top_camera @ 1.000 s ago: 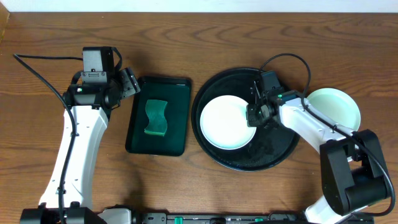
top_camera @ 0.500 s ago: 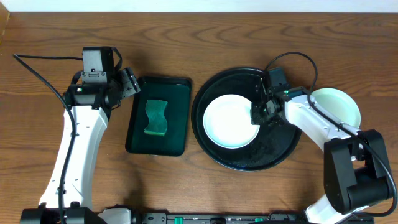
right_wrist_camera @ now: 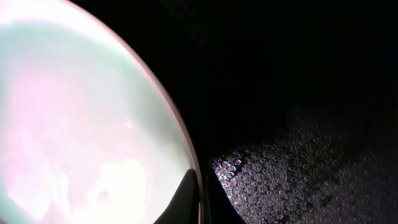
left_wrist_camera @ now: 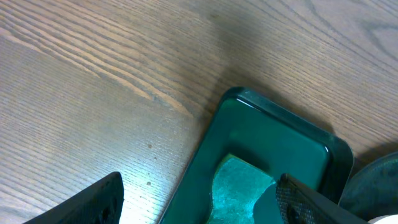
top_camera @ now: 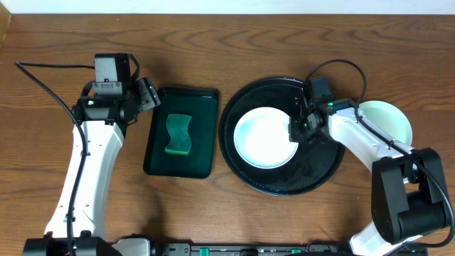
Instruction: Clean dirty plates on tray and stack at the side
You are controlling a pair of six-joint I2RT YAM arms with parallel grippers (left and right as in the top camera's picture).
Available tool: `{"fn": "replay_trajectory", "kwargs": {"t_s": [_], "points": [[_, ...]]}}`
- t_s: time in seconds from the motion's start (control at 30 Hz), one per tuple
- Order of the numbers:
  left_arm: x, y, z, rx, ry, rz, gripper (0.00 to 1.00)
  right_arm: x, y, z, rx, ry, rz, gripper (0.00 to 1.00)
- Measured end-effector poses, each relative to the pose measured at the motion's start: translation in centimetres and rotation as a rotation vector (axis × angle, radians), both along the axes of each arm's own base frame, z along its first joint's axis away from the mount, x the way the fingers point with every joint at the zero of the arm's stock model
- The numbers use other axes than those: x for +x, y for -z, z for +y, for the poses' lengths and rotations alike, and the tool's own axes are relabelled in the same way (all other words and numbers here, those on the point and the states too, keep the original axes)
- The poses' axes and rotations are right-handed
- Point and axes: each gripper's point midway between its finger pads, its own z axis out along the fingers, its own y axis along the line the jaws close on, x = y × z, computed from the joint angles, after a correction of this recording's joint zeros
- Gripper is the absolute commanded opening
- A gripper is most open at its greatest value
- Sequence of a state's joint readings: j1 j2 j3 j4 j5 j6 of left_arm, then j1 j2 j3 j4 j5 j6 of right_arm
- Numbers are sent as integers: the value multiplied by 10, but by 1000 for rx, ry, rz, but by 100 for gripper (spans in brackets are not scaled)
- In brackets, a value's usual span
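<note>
From overhead, a pale mint-green round shallow plate (top_camera: 263,137) lies on the large round glossy black tray (top_camera: 313,169), with the right fingers (top_camera: 296,131) at its right rim. A second mint-green plate (top_camera: 389,121) sits on the brown wooden surface (top_camera: 213,43) just right of the tray, partly under the right arm. The left fingers (top_camera: 148,93) hover beside a dark green rectangular tray (top_camera: 202,114) holding a green sponge (top_camera: 178,134). In the left wrist view, the left fingers (left_wrist_camera: 93,200) stand apart and empty above that tray's corner. In the right wrist view, the right fingers (right_wrist_camera: 181,202) are clamped on the plate's rim.
</note>
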State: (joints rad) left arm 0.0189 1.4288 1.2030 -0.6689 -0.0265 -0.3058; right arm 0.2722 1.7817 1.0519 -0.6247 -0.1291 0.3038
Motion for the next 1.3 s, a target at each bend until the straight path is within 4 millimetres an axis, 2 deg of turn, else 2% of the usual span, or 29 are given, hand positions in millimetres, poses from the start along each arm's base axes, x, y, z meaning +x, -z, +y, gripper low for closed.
{"fn": "replay_trajectory", "kwargs": {"t_s": [0.2,0.3,1.3], "points": [[0,0,0,0,0,0,79,-1,0,0,1,3,4,5],[0,0,0,0,0,0,79,-1,0,-1,-1,4,3,1],[0,0,0,0,0,-1,79,-1,0,-1,-3,8,4,1]]}}
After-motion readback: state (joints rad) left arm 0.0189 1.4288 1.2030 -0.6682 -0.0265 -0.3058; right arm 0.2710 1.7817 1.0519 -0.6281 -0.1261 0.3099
